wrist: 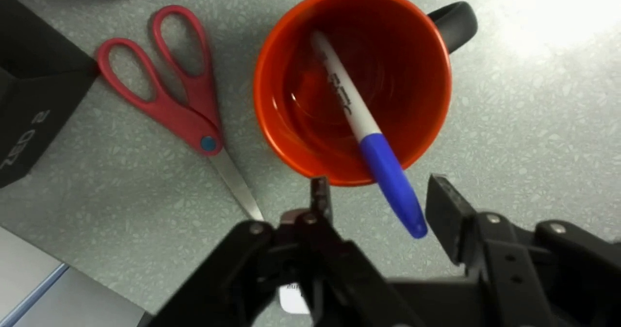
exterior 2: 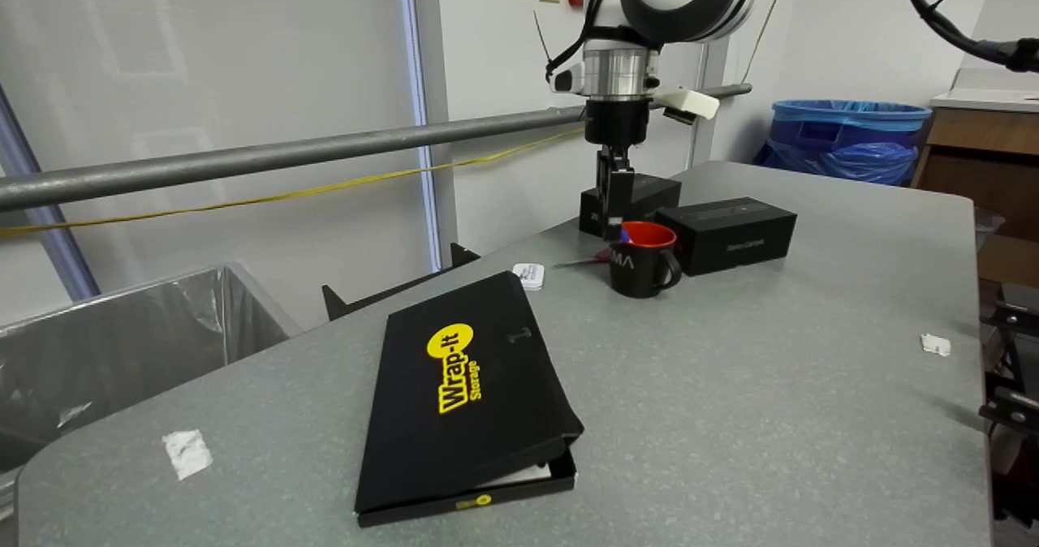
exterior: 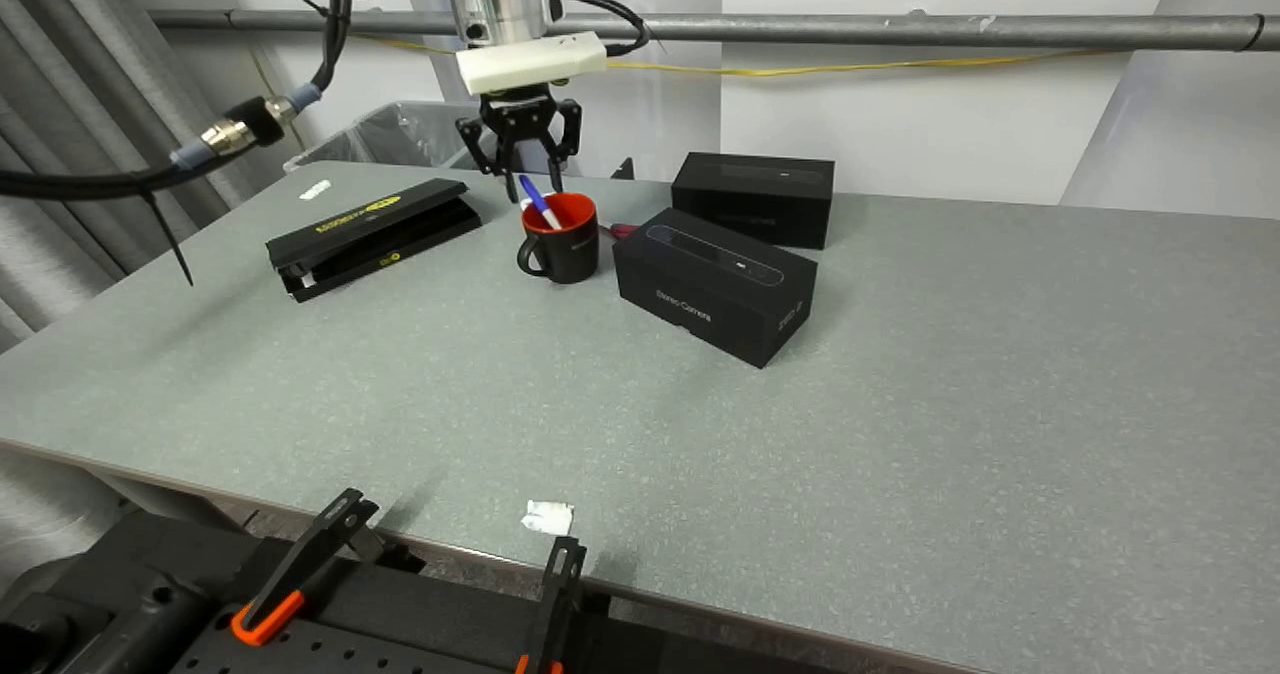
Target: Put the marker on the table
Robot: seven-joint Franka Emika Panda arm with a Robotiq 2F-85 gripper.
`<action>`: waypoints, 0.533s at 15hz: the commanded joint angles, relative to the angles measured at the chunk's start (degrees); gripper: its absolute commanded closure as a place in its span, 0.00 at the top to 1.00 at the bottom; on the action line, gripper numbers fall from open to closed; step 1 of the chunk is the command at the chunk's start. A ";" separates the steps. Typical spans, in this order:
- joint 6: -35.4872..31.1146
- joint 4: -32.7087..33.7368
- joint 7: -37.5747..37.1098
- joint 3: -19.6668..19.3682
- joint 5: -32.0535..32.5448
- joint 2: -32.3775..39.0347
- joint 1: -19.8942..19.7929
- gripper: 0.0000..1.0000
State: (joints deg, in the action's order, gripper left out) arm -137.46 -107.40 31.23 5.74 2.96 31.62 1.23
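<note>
The marker (exterior: 541, 204), blue-capped with a whitish body, leans inside a red-and-black cup (exterior: 572, 258). Its blue end sticks out over the rim; in the wrist view the whole marker (wrist: 350, 99) shows, with its white end inside the cup (wrist: 281, 118). My gripper (exterior: 535, 188) is open just above the cup. In the wrist view the gripper's fingers (wrist: 380, 205) stand either side of the blue cap, which is close to the right finger. In an exterior view the gripper (exterior 2: 614, 226) hides most of the marker (exterior 2: 624, 236). The cup stands upright on the grey speckled table (exterior: 950, 404).
Two black boxes (exterior: 715, 284) (exterior: 755, 199) stand beside the cup. Red-handled scissors (wrist: 189, 108) lie close by. A black Wrap-It box (exterior 2: 463, 393) lies on the table. A small white label (exterior 2: 529, 275) lies near the table's edge. A grey bin (exterior 2: 146, 344) stands beyond it.
</note>
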 commanded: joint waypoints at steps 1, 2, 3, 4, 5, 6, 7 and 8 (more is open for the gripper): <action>0.34 -0.84 2.01 1.20 1.16 -1.65 -1.86 0.26; 0.12 -1.36 2.07 1.11 1.02 -2.35 -2.04 0.19; 0.23 -1.67 2.01 1.00 0.84 -3.03 -2.26 0.11; -0.07 -2.05 2.18 1.08 0.42 -3.82 -2.71 0.04; -0.15 -2.16 2.33 1.19 -0.04 -4.40 -3.15 0.00; 0.16 -2.07 2.54 1.38 -0.58 -4.89 -3.62 0.01; 0.00 -2.26 2.06 1.22 -0.62 -5.63 -3.74 0.04; -0.11 -2.60 2.17 1.33 -0.88 -6.41 -4.03 0.04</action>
State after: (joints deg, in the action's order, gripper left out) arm -137.47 -107.90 32.26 5.78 2.95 28.56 -0.89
